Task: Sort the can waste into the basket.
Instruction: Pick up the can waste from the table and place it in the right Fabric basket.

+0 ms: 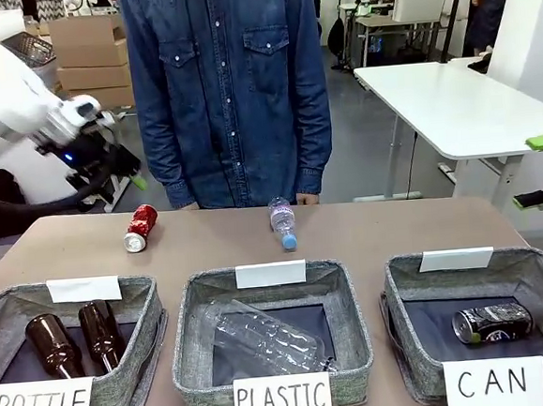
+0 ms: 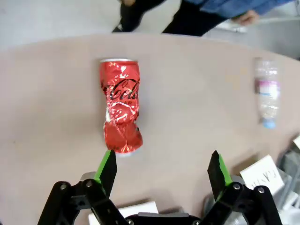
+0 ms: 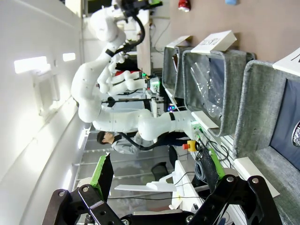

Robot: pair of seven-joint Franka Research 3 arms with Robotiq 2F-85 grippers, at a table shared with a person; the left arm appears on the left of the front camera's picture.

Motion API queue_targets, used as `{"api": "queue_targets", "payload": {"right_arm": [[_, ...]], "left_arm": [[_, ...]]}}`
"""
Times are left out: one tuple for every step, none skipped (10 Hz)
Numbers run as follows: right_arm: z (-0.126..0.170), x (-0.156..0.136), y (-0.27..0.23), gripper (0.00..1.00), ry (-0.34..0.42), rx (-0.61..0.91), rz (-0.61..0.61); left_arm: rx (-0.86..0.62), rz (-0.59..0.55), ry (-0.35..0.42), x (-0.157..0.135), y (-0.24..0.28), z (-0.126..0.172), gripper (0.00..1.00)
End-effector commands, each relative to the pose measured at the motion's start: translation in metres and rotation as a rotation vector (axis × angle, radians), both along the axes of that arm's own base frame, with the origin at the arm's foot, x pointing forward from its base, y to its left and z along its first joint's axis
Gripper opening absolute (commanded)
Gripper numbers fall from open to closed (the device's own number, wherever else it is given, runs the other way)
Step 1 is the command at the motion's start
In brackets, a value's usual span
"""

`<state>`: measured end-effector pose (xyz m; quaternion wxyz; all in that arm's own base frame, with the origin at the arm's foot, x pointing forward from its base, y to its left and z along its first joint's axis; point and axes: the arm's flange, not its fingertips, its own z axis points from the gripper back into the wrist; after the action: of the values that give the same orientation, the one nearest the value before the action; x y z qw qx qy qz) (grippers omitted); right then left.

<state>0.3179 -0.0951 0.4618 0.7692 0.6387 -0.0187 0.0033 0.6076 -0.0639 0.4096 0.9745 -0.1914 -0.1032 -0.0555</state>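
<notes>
We find the crushed red metal can [image 1: 141, 227] on the tan table [image 1: 395, 221] behind the left grey fabric BOTTLE basket [image 1: 15, 296], a small clear plastic bottle [image 1: 282, 221] to its right. The dark black-and-silver can [image 1: 493, 322] lies in the right grey CAN basket [image 1: 519, 259].

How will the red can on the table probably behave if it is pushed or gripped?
The red can lies on its side, so a push may roll it, though its dents might make the roll uneven. Its crumpled wall suggests thin metal that could buckle further under a squeeze. Being small and crushed, it is probably light.
</notes>
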Motion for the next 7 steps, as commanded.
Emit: {"api": "queue_targets", "payload": {"right_arm": [[0.000, -0.001, -0.002, 1.00, -0.016, -0.001, 0.014], [0.000, -0.001, -0.002, 1.00, -0.016, -0.001, 0.014], [0.000, -0.001, -0.002, 1.00, -0.016, -0.001, 0.014], [0.000, -0.001, -0.002, 1.00, -0.016, -0.001, 0.014], [0.000, -0.001, -0.002, 1.00, -0.016, -0.001, 0.014], [0.000, -0.001, -0.002, 1.00, -0.016, -0.001, 0.014], [0.000, -0.001, -0.002, 1.00, -0.016, -0.001, 0.014]], "left_arm": [[0.105, 0.036, 0.059, 0.011, -0.014, -0.022, 1.00], [0.186, 0.094, 0.050, 0.016, -0.021, -0.038, 1.00], [0.197, 0.103, 0.058, 0.021, -0.025, -0.051, 1.00], [0.246, 0.158, 0.030, 0.025, -0.025, -0.057, 1.00], [0.279, 0.193, 0.009, 0.028, -0.022, -0.059, 1.00], [0.242, 0.165, 0.038, 0.030, -0.021, -0.063, 1.00], [0.244, 0.160, 0.050, 0.034, -0.022, -0.072, 1.00]]}}
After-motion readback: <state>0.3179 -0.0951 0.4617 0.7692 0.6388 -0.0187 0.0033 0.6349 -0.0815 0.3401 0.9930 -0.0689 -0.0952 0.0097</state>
